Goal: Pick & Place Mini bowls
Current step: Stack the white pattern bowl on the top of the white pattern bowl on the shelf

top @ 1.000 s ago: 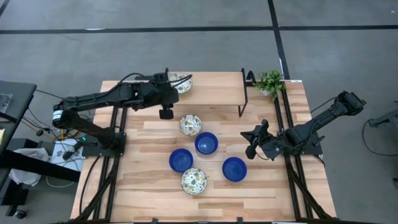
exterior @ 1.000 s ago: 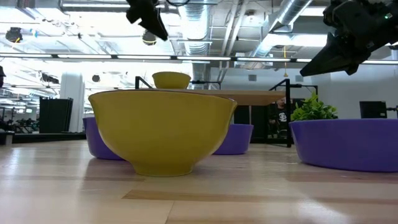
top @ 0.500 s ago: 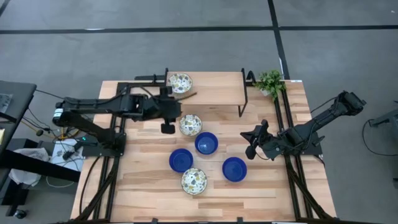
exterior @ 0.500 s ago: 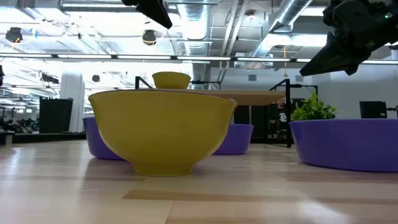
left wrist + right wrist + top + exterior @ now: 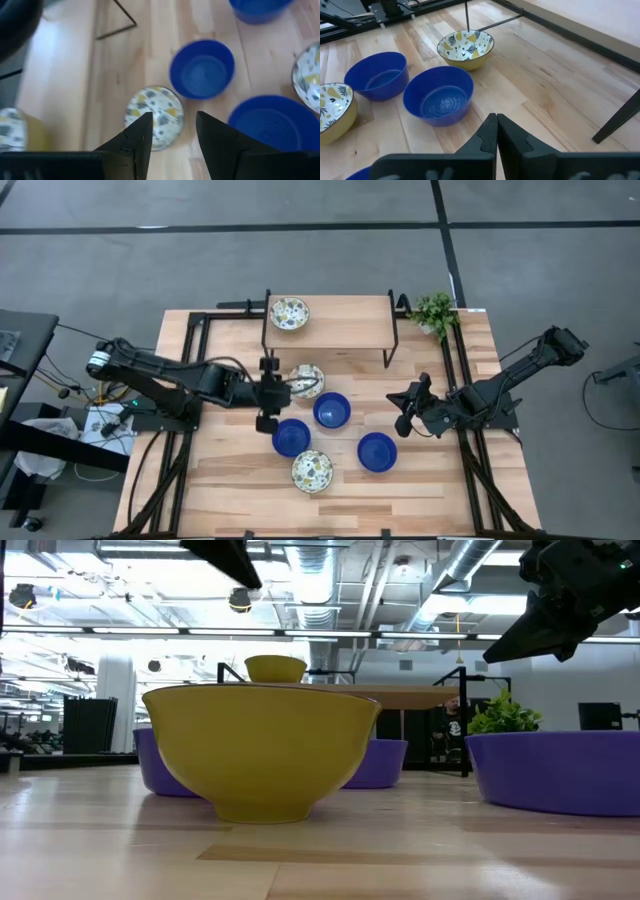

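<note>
Standing on a pale wooden table with a clear grain are five small round bowls, and a sixth one is on a low wooden shelf with thin black metal legs at the far side. Three bowls are glossy solid blue: one near the middle, one beside it toward the left arm, and one toward the right arm. The other three are cream inside with small leaf and flower marks, and yellow outside: one on the shelf, one at the near edge, and one just in front of the shelf. All the bowls are empty and upright.

The left gripper is above the table just beside this last patterned bowl. Its two dark fingers are apart and hold nothing; in the left wrist view the bowl shows below and between them, not touched.

The right gripper waits at the right side of the table, near the blue bowl there, with its fingers pressed together and empty.

A small green plant stands at the far right corner, just beside the shelf. In the low view the patterned bowl at the near edge fills the middle and hides much of the bowls behind it.
</note>
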